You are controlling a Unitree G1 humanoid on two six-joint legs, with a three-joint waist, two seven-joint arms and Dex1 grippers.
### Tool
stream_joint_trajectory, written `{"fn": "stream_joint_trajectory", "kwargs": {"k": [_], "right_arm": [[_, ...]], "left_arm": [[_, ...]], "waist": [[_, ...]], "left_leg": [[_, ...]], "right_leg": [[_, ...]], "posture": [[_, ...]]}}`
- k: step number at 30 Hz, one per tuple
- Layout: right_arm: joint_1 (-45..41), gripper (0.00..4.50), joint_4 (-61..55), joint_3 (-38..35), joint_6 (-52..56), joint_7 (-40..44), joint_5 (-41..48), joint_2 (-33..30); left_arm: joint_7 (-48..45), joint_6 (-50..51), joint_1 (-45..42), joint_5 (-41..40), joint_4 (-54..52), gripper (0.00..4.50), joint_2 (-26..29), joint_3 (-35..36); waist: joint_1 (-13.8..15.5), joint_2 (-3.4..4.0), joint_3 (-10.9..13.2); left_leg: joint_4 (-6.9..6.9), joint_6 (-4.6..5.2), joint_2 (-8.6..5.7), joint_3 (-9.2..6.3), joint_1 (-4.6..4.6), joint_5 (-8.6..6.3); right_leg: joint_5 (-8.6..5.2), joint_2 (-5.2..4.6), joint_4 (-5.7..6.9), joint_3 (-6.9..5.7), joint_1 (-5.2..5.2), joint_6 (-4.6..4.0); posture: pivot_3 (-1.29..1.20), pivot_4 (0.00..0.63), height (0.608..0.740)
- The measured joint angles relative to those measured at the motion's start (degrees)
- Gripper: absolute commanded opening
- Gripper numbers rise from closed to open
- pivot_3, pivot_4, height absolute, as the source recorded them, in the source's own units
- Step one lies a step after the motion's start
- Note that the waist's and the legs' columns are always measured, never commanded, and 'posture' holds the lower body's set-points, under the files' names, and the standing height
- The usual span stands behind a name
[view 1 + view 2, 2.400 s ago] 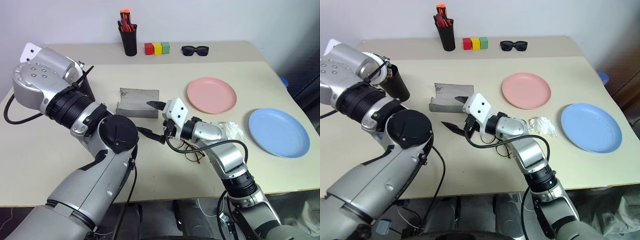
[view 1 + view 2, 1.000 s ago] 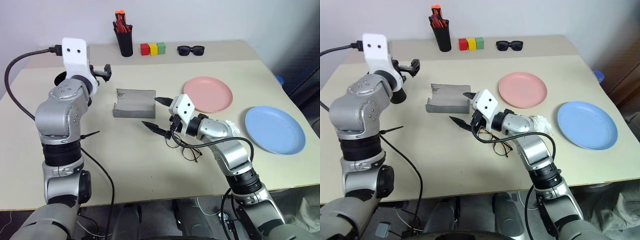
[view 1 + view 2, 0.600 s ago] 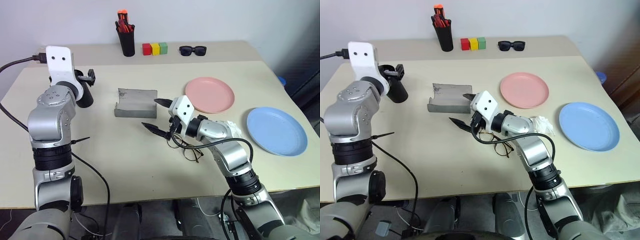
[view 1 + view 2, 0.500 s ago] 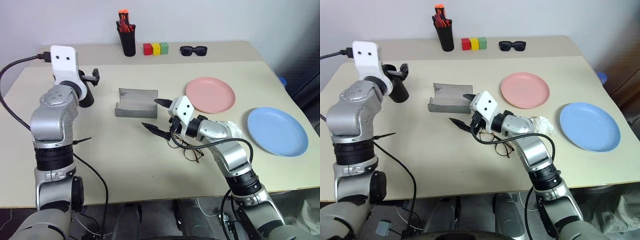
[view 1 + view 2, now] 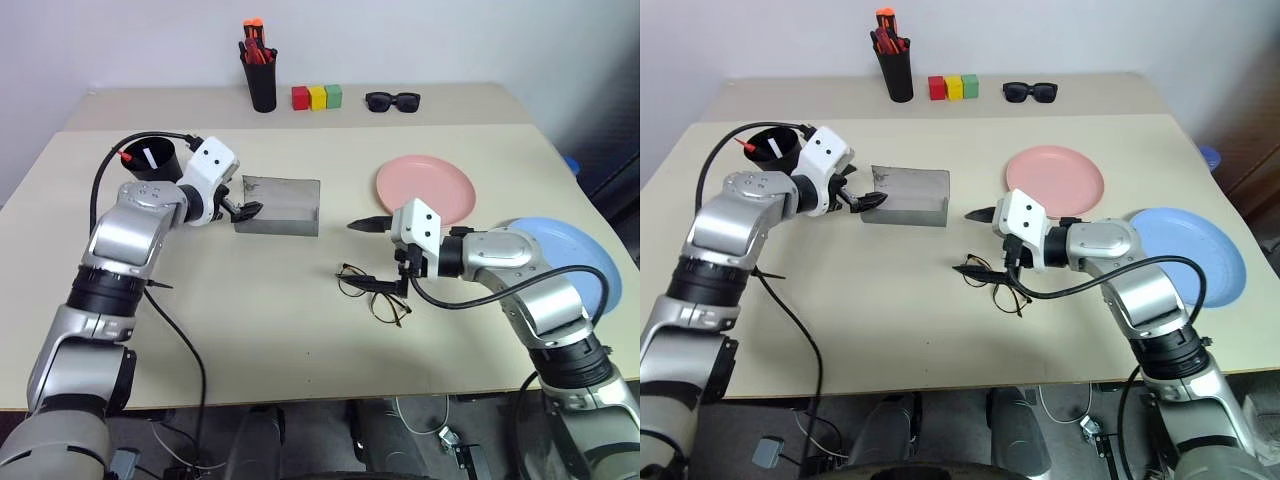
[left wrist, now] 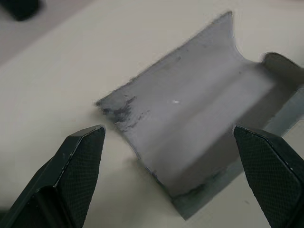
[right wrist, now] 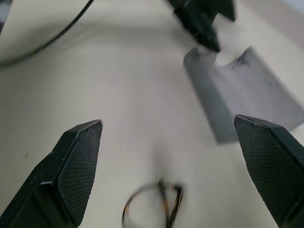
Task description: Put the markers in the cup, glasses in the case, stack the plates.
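Note:
The grey case point(image 5: 281, 205) lies open-topped mid-table. My left gripper point(image 5: 243, 204) is open at its left end, and the left wrist view shows the case point(image 6: 199, 118) just ahead of the spread fingers point(image 6: 80, 164). The wire-frame glasses point(image 5: 373, 297) lie on the table nearer me. My right gripper point(image 5: 371, 254) hangs open just above them, lower fingertip close to the frame; the glasses point(image 7: 153, 209) lie between its fingers in the right wrist view. The black cup point(image 5: 151, 160) stands at the left with a red marker point(image 5: 125, 156) at its rim. The pink plate point(image 5: 424, 190) and blue plate point(image 5: 565, 262) lie apart at the right.
Along the far edge stand a black pen pot point(image 5: 262, 80) with orange-red pens, three coloured blocks point(image 5: 316, 97) and dark sunglasses point(image 5: 391, 100). My right forearm covers part of the blue plate. Bare tabletop stretches across the near half in front of the case.
My left gripper swung down from beside the cup to the case's left end. My right gripper drew back to the right, off the case and over the glasses.

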Motion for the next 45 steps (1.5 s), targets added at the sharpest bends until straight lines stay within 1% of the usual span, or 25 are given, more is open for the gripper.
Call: {"fn": "stream_joint_trajectory", "kwargs": {"k": [4,6,8,12,14,15,19,22,25,28,30,33,36,37,40,42,43,44,45], "right_arm": [[1.62,4.50,-1.50,-1.26,1.12,1.73,1.08,-2.96],[2.24,4.50,-2.18,-1.85,1.14,1.81,1.45,-3.57],[2.78,4.50,-3.05,-2.16,1.14,1.31,1.52,-3.64],[3.98,4.50,-4.56,-2.69,1.16,-0.04,1.55,-3.63],[4.44,4.50,-4.96,-2.77,1.18,-0.74,1.54,-3.61],[4.57,4.50,-4.99,-2.82,1.18,-1.06,1.54,-3.58],[4.69,4.50,-5.00,-2.83,1.17,-1.81,1.49,-3.41],[4.30,4.50,-4.63,-2.81,1.78,-3.14,1.43,-2.70],[2.81,4.50,-3.67,-2.96,5.01,-5.46,2.16,-0.30],[1.55,4.50,-3.58,-2.75,9.21,-6.93,2.94,0.73],[0.61,4.50,-3.58,-1.53,12.44,-7.53,2.58,0.11],[0.51,4.50,-3.54,1.31,16.25,-7.69,1.50,-1.41],[0.52,4.50,-3.54,3.10,19.13,-7.17,1.26,-3.10],[0.54,4.50,-3.56,3.31,19.81,-7.15,1.25,-3.35],[0.55,4.50,-3.79,3.60,21.91,-7.66,1.27,-3.36],[0.58,4.50,-3.90,3.73,23.24,-8.08,1.33,-3.35],[0.50,4.50,-3.93,3.86,24.00,-8.30,1.39,-3.26],[0.61,4.50,-4.27,3.98,25.18,-8.73,1.48,-3.25],[0.73,4.25,-4.29,4.02,26.11,-9.10,1.47,-3.32]], "left_arm": [[-9.97,-6.36,-3.79,2.78,8.80,4.42,-0.82,-5.30],[-13.38,-9.66,-5.53,4.86,12.55,3.91,-1.21,-7.52],[-15.34,-13.45,-7.09,7.51,17.11,3.19,-2.28,-9.41],[-16.82,-16.94,-7.93,9.39,22.21,1.08,-3.84,-9.53],[-17.96,-18.19,-7.88,9.66,22.52,0.13,-3.95,-9.33],[-18.89,-19.33,-7.64,9.66,22.21,0.02,-3.94,-9.24],[-21.96,-22.17,-5.02,9.08,18.26,0.02,-2.65,-7.62],[-27.90,-23.16,1.56,6.23,7.28,0.02,2.09,-6.67],[-31.51,-22.89,7.98,5.23,-4.65,0.02,6.95,-6.42],[-32.54,-21.83,11.52,4.98,-12.70,0.02,9.18,-6.42],[-32.22,-21.36,13.41,5.72,-15.49,0.02,10.19,-6.54],[-31.84,-19.42,13.92,6.13,-16.75,0.87,10.28,-6.75],[-30.18,-19.23,13.96,6.14,-17.48,2.36,9.79,-6.67],[-29.21,-19.19,13.96,6.09,-17.49,2.77,9.12,-6.35],[-25.34,-17.04,13.88,5.16,-18.37,2.77,6.29,-4.38],[-24.13,-15.99,14.33,4.06,-20.82,2.77,6.18,-2.64],[-23.53,-14.97,15.39,3.36,-22.89,2.77,6.67,-1.41],[-23.12,-12.66,18.60,1.68,-28.63,2.77,8.44,1.19],[-22.91,-10.86,20.78,0.37,-32.60,2.80,9.80,2.81]], "waist": [[-0.11,0.01,0.00],[-0.17,0.01,0.00],[-0.14,0.01,0.00],[-0.07,0.01,0.00],[-0.07,0.01,0.00],[-0.10,0.01,0.00],[-0.22,0.01,0.01],[-0.54,0.04,0.02],[-0.49,0.05,0.03],[0.08,0.05,0.03],[0.17,0.05,0.03],[0.11,0.05,0.03],[-0.04,0.05,0.03],[-0.04,0.05,0.03],[-0.14,0.05,0.03],[-0.26,0.05,0.03],[-0.37,0.05,0.03],[-0.76,0.05,0.03],[-0.88,0.06,0.04]], "left_leg": [[-0.01,0.03,0.01,0.00,0.00,-0.02],[-0.01,0.03,0.01,0.00,0.01,-0.02],[0.01,0.04,0.01,0.01,0.01,-0.02],[0.01,0.04,0.01,0.00,-0.01,-0.02],[0.01,0.04,0.01,0.00,-0.01,-0.02],[0.01,0.04,0.01,0.01,-0.01,-0.02],[0.00,0.04,0.02,0.01,0.00,-0.02],[-0.03,0.05,0.05,0.01,0.02,-0.02],[0.00,0.05,0.06,0.01,0.02,-0.02],[0.08,0.05,0.05,0.02,0.00,-0.02],[0.11,0.05,0.04,0.04,0.00,-0.02],[0.12,0.05,0.04,0.04,0.00,-0.02],[0.10,0.06,0.05,0.03,0.01,-0.02],[0.10,0.06,0.05,0.03,0.02,-0.02],[0.11,0.06,0.05,0.03,0.02,-0.02],[0.08,0.06,0.06,0.03,0.02,-0.03],[0.06,0.06,0.08,0.03,0.03,-0.03],[0.02,0.09,0.10,0.03,0.03,-0.04],[0.01,0.12,0.11,0.03,0.04,-0.06]], "right_leg": [[-0.04,0.02,0.02,-0.01,-0.01,-0.02],[-0.04,0.02,0.02,0.00,-0.01,-0.02],[-0.04,0.02,0.02,0.01,-0.01,-0.02],[-0.05,0.01,0.02,0.01,-0.01,0.00],[-0.05,0.01,0.02,0.01,-0.01,0.00],[-0.05,0.00,0.02,0.01,-0.01,0.00],[-0.05,0.01,0.05,0.01,-0.01,-0.01],[-0.06,0.01,0.09,0.03,-0.04,-0.03],[-0.07,0.03,0.16,0.03,-0.04,-0.06],[-0.08,0.00,0.15,0.03,-0.02,-0.06],[-0.12,0.00,0.14,0.03,-0.01,-0.13],[-0.17,0.01,0.14,0.03,-0.01,-0.22],[-0.14,0.02,0.14,0.03,-0.01,-0.15],[-0.12,0.02,0.15,0.03,-0.01,-0.13],[-0.09,0.03,0.15,0.03,-0.01,-0.07],[-0.09,0.04,0.15,0.04,-0.02,-0.07],[-0.09,0.05,0.16,0.04,-0.03,-0.07],[-0.10,0.06,0.15,0.05,-0.05,-0.09],[-0.11,0.05,0.17,0.05,-0.05,-0.10]], "posture": [[0.00,0.150,0.740],[0.00,0.150,0.740],[0.00,0.150,0.740],[0.00,0.150,0.740],[0.00,0.150,0.740],[0.00,0.150,0.740],[0.00,0.150,0.740],[0.00,0.150,0.740],[0.00,0.150,0.740],[0.00,0.150,0.740],[0.00,0.150,0.740],[0.00,0.150,0.740],[0.00,0.150,0.740],[0.00,0.150,0.740],[0.00,0.150,0.740],[0.00,0.150,0.740],[0.00,0.150,0.740],[0.00,0.150,0.740],[0.00,0.150,0.740]]}}
